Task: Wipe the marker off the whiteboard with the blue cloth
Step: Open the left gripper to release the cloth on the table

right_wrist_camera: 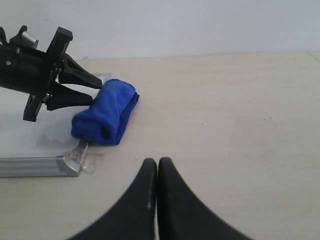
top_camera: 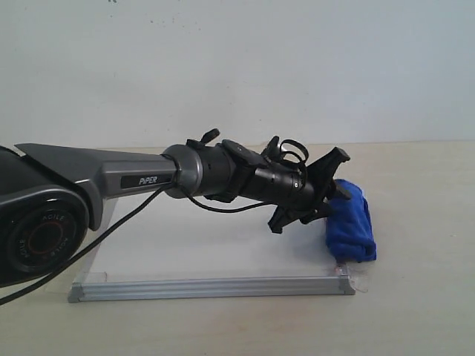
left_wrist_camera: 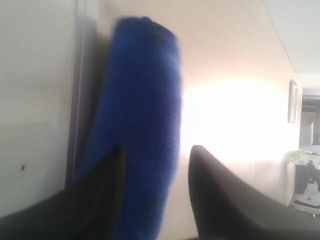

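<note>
We are looking at the left arm (top_camera: 89, 174), which is reaching from the left across the whiteboard (top_camera: 215, 248) toward its right edge. On the grey sleeve of this arm we are reading the white word "PiPER" (top_camera: 148, 180). Around the round joint cap (top_camera: 44, 233) close to the camera, small letters are running in a ring, and among them we can read "AGILE".

The blue cloth (top_camera: 355, 222) is lying as a thick roll along the right edge of the whiteboard, near the front corner. It is covering part of the silver frame (top_camera: 215, 288) there, and its outer side is resting on the desk (top_camera: 423, 245). A clear tape tab (right_wrist_camera: 92, 162) is sticking out at that corner.

The left gripper (left_wrist_camera: 157, 150) is standing at one end of the cloth with its fingers (left_wrist_camera: 100, 200) partly open. In the left wrist view one finger is lying against the cloth on the whiteboard side. The other is standing apart from it, with a strip of bright desk showing between. The fingers are not squeezing the cloth, so they are holding nothing.

The right gripper (right_wrist_camera: 157, 161) is hovering over the desk, well apart from the cloth. Its two fingers are touching each other at the tips, with nothing between them.
</note>
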You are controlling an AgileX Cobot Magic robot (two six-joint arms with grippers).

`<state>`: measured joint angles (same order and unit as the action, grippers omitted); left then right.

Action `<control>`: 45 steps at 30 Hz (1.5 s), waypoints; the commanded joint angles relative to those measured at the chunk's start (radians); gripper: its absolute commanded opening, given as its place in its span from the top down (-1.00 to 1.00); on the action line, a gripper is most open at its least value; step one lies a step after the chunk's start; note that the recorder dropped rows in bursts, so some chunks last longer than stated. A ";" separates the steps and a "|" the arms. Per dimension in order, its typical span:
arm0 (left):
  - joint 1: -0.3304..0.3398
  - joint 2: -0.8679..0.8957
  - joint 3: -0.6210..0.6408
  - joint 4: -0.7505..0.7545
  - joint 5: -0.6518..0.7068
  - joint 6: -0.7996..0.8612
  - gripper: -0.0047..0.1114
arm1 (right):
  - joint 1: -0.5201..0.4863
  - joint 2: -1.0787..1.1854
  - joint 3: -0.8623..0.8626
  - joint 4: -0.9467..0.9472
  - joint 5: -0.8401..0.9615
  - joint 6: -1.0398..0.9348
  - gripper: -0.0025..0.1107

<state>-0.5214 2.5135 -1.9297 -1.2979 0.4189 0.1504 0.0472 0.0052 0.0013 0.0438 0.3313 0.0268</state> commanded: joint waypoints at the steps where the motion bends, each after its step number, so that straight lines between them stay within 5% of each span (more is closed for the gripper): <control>1: -0.001 0.023 -0.008 -0.026 0.009 -0.001 0.18 | -0.007 -0.005 -0.001 0.001 -0.008 -0.004 0.96; 20: 0.055 -0.029 -0.008 -0.027 0.118 -0.001 0.22 | -0.007 -0.005 -0.001 -0.001 -0.006 -0.004 0.96; 28: 0.098 -0.029 -0.008 0.019 0.280 0.078 0.81 | -0.007 -0.005 -0.001 -0.001 -0.006 -0.004 0.96; 37: 0.078 -0.029 -0.008 0.318 0.289 -0.102 0.84 | -0.007 -0.005 -0.001 -0.001 -0.006 -0.004 0.96; 45: 0.019 -0.027 -0.008 0.347 0.266 -0.117 0.84 | -0.007 -0.005 -0.001 -0.001 -0.006 -0.004 0.96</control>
<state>-0.4732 2.4950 -1.9346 -0.9617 0.6949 0.0437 0.0472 0.0052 0.0013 0.0438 0.3313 0.0268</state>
